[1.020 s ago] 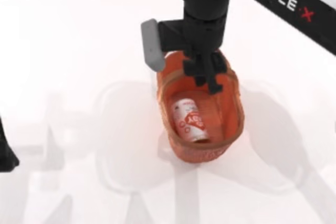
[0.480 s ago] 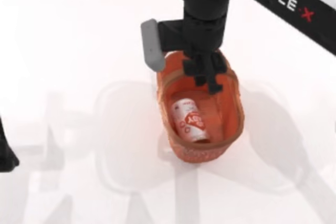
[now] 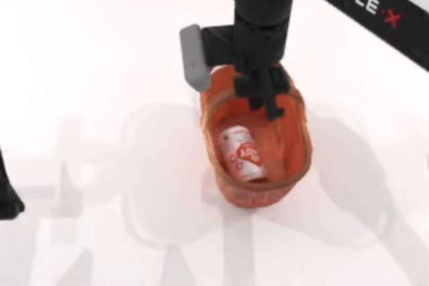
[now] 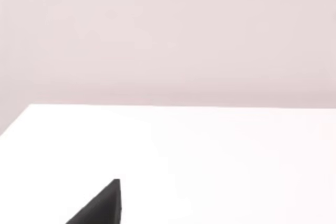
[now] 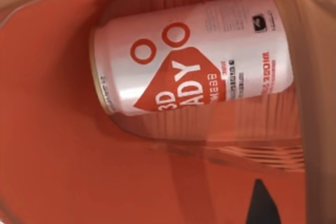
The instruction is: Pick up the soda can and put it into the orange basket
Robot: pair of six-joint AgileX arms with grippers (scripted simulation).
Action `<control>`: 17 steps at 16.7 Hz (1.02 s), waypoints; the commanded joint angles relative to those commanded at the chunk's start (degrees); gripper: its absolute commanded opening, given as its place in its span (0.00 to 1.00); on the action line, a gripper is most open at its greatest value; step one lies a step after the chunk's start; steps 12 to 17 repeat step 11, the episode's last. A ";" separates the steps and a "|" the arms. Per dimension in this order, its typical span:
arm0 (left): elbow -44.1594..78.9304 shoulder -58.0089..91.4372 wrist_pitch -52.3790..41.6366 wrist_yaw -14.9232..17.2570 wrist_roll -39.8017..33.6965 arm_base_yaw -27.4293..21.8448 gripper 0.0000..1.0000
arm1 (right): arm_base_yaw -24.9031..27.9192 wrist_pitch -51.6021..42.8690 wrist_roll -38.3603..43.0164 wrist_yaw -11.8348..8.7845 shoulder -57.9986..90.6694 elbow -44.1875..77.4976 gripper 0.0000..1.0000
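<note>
Soda can: the soda can (image 3: 244, 154) lies on its side on the floor of the orange basket (image 3: 297, 169), free of any gripper.
Orange basket: it stands near the middle of the worktop (image 3: 100, 65).
Right gripper: the right gripper (image 3: 263, 102) hangs over the basket's far end, above the can, holding nothing; its fingers look parted, though the top view shows them only as a dark cluster.
Left arm: parked at the top view's left edge (image 3: 7, 195); whether its gripper is open or closed, I cannot tell.
Task stage: by my judgement the can is delivered and only the retreat is left.
Risk: the right gripper sits low by the rim, so a sideways pull-out could catch the wall or handle and drag or tip the basket; a straight lift avoids that.
Hidden: the arm covers the basket's far rim and handle, and the right wrist view shows 1 dark fingertip (image 5: 261, 203) only.
</note>
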 joint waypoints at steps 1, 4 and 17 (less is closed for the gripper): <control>0.00 0.00 0.00 0.00 0.00 0.00 1.00 | -0.02 -0.71 -0.14 0.01 0.26 0.77 0.00; 0.00 0.00 0.00 0.00 0.00 0.00 1.00 | -0.48 -5.50 -0.70 0.07 1.89 6.77 0.00; 0.00 0.00 0.00 0.00 0.00 0.00 1.00 | -1.52 -16.35 -1.99 0.05 4.98 21.39 0.00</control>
